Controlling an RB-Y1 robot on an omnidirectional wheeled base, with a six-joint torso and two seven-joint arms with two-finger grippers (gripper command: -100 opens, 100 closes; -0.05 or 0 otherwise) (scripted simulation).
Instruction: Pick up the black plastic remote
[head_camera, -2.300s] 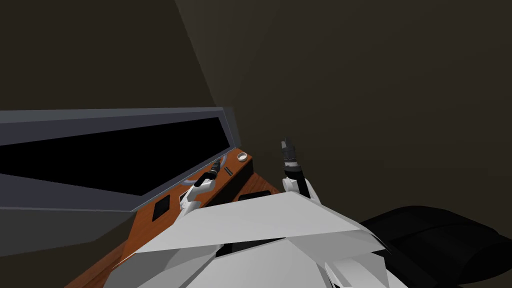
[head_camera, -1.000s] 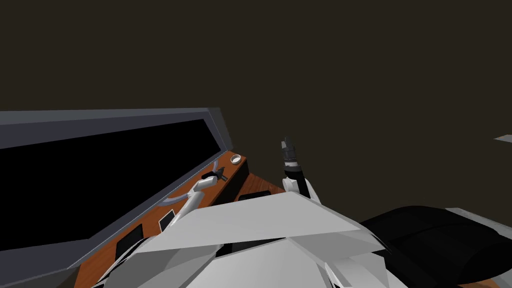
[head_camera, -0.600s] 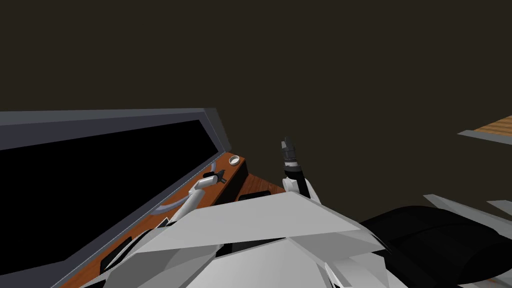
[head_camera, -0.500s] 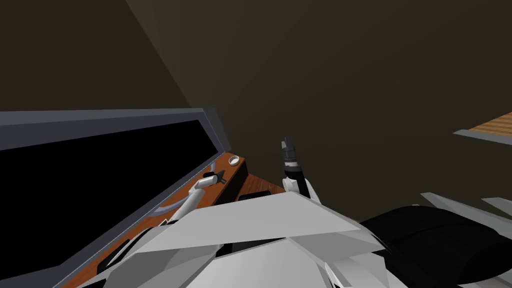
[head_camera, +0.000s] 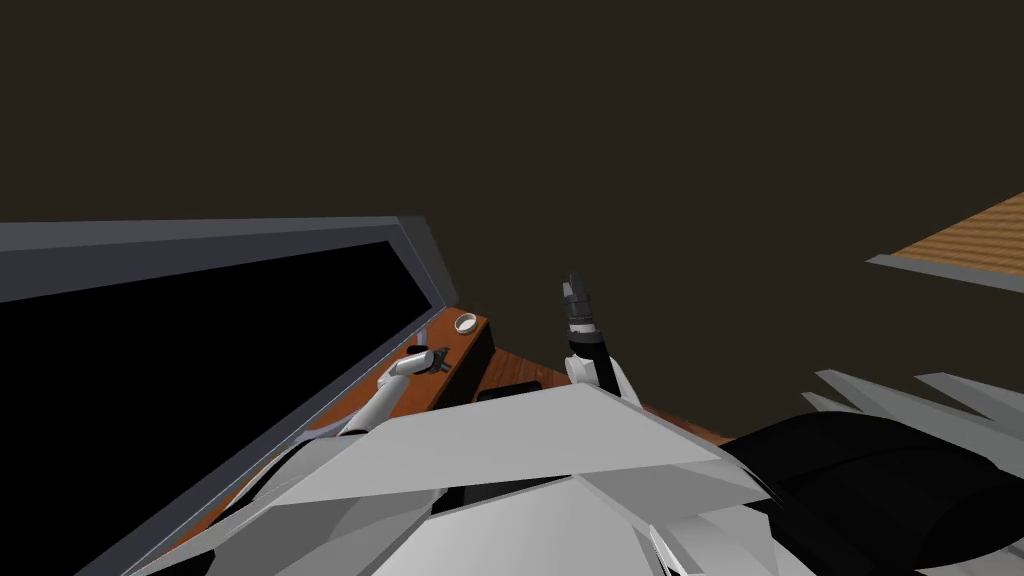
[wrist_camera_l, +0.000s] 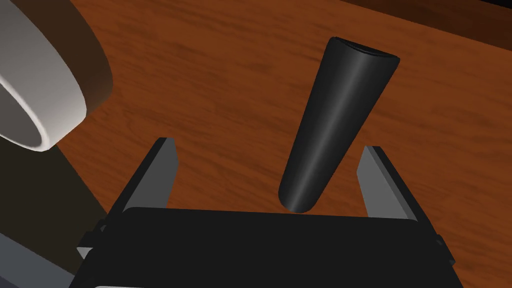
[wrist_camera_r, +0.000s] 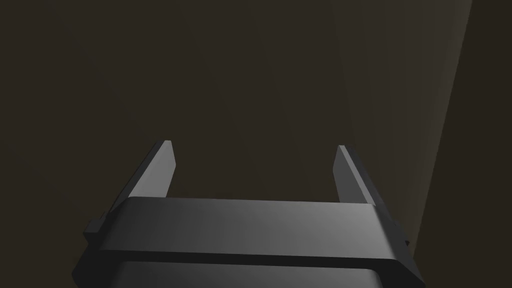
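Note:
A long black remote (wrist_camera_l: 335, 125), rounded and glossy, lies on a reddish wooden top (wrist_camera_l: 225, 80). My left gripper (wrist_camera_l: 270, 155) is open just above it. The remote's near end sits between the two fingers, closer to one of them, without either touching it. In the head view the left gripper (head_camera: 437, 357) hovers over the wooden stand (head_camera: 475, 345) near its far end. My right gripper (head_camera: 574, 290) is open and held upright to the right of the stand, facing a dark wall.
A white ring-shaped bowl (wrist_camera_l: 35, 100) stands close beside the left gripper, also seen as the bowl (head_camera: 466, 322) at the stand's far end. A large grey-framed black screen (head_camera: 200, 350) rises along the stand's left side. A black part of my own body is at lower right.
My base and head have turned, so the screen and stand have slid left and a wood floor patch appeared at right. The left gripper has moved over the remote near the bowl.

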